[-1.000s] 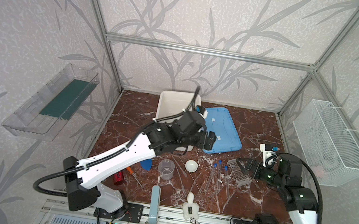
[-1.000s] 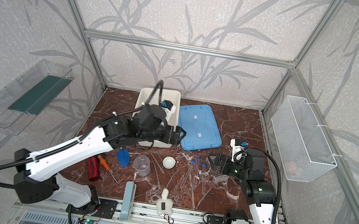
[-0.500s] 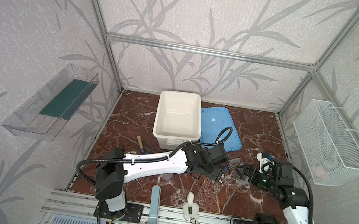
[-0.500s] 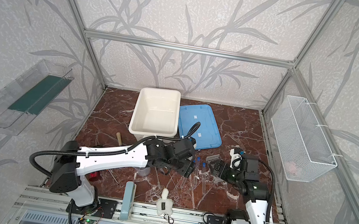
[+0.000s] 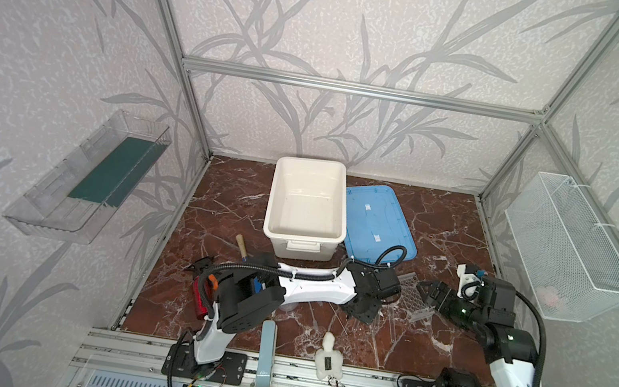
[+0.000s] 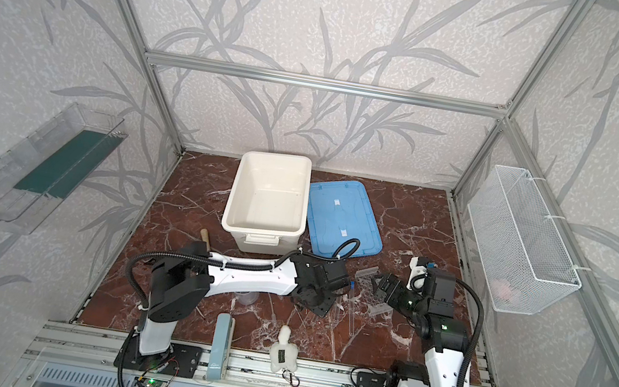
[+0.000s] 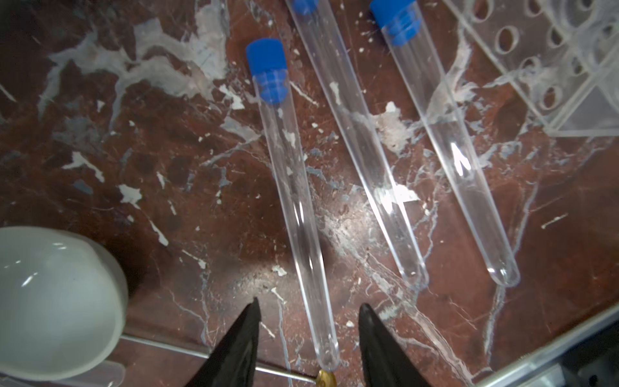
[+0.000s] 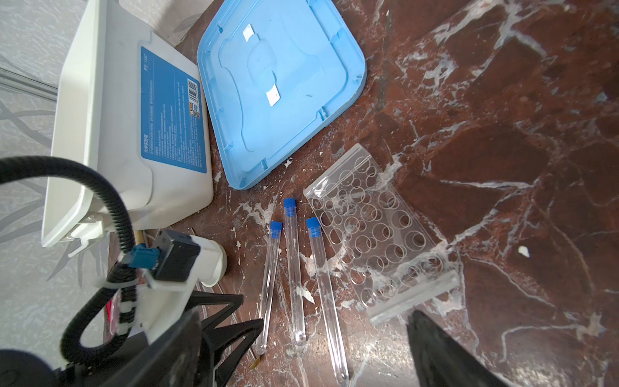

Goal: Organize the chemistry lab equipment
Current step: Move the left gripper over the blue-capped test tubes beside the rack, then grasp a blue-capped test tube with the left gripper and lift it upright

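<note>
One change is showing: the left end effector (image 7: 308,303), up by the white bin (image 5: 306,202) a second ago, is now straddling the rounded end of the tube (image 7: 291,187) nearest the dish (image 7: 57,301) on the tabletop (image 5: 440,232), jaws narrowing but not touching it, so a first pick-up is probably starting. The right end effector (image 5: 424,295) is hovering wide apart and empty near the rack (image 8: 371,234). Counting: three blue-capped tubes (image 8: 294,268) lying side by side, one rack beside them, one dish, one beaker (image 6: 247,298) half hidden under the left arm, thin rods (image 7: 284,372) too faint to count.
</note>
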Robot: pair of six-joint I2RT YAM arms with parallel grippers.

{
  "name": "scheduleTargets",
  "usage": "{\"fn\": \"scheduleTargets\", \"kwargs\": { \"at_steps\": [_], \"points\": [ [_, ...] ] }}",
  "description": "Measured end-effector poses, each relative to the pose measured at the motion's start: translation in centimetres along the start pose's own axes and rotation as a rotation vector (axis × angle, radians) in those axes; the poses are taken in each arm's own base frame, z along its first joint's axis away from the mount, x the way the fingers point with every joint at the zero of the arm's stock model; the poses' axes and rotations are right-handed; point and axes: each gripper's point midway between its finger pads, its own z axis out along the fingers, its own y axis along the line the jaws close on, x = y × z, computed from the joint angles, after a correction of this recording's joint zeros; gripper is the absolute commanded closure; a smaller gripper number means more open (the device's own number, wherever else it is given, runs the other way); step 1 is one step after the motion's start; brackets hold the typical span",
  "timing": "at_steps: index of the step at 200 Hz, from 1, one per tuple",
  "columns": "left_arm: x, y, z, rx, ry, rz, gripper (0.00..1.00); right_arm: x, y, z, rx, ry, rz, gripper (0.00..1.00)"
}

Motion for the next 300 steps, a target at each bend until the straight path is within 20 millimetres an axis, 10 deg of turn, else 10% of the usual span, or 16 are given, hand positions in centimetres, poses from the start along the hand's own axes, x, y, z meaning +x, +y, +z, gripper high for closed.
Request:
{"fn": "scheduleTargets", "kwargs": {
  "at_steps": [118, 175, 243, 300],
  "points": [
    [-0.2, 0.6, 2.3, -0.079, 0.039, -0.010, 0.65, 0.1, -0.2, 0.2, 0.005, 0.010, 0.005, 0.07],
    [-0.3, 0.7, 2.3, -0.098, 0.049, -0.021, 0.92, 0.0, -0.2, 0.3, 0.006, 0.012, 0.006, 0.08],
    [-0.8, 1.3, 2.1, -0.131, 0.019, -0.022, 0.92, 0.1, 0.1, 0.2, -0.010, 0.013, 0.003, 0.08],
    [-2.5, 1.0, -3.2, 0.014, -0.208, 0.013, 0.92, 0.2, 2.2, 0.7, -0.120, 0.085, -0.004, 0.15]
  ]
}}
